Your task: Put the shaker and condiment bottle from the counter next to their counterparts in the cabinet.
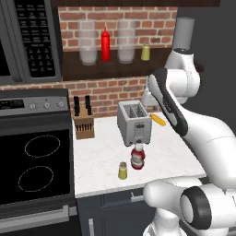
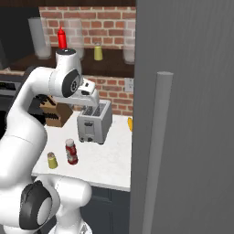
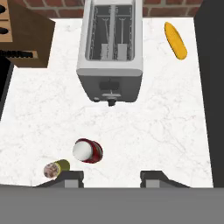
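Gripper (image 3: 111, 177) fingers looked spread in our hand view, nothing between them, hanging above the white marbled counter (image 1: 101, 159). We spotted the small yellow-olive shaker with a pale cap (image 1: 122, 170) near the front edge, just beside the squat red condiment bottle with a white label (image 1: 137, 157), both in front of the silver two-slot toaster (image 1: 133, 122). Up on the dark brown open cabinet shelf (image 1: 115, 69) stood the tall slim red squeeze bottle (image 1: 105, 44) and a twin olive shaker (image 1: 145, 52), well apart.
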{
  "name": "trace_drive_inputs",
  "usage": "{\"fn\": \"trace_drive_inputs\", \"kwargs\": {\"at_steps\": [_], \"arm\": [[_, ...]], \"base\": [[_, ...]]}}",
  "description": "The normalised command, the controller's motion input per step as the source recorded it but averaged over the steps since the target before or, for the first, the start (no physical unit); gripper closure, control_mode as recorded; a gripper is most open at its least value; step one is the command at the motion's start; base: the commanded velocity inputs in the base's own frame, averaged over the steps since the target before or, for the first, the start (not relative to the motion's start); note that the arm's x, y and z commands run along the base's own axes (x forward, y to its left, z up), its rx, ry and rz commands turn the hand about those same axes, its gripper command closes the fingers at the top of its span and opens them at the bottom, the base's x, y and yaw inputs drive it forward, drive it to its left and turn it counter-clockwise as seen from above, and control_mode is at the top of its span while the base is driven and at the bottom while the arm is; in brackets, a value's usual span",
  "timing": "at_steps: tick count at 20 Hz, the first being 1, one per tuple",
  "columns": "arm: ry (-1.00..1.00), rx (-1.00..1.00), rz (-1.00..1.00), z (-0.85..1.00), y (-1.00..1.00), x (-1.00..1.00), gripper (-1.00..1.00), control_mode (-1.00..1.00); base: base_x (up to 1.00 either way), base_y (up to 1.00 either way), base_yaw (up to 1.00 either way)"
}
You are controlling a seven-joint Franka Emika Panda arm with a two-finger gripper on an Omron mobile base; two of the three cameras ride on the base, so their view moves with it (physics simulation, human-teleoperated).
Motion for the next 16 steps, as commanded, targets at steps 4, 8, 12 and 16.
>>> {"fn": "trace_drive_inputs", "kwargs": {"at_steps": [4, 8, 12, 16], "arm": [[0.0, -0.03, 0.0, 0.0, 0.03, -0.08, -1.0, -1.0], [0.0, -0.11, 0.0, 0.0, 0.34, -0.26, -1.0, -1.0], [-0.07, -0.25, 0.0, 0.0, 0.71, -0.37, -1.0, -1.0], [-0.25, -0.29, -0.07, 0.0, 0.68, -0.36, -1.0, -1.0]], "base": [[0.0, 0.0, 0.0], [0.0, 0.0, 0.0], [0.0, 0.0, 0.0], [0.0, 0.0, 0.0]]}}
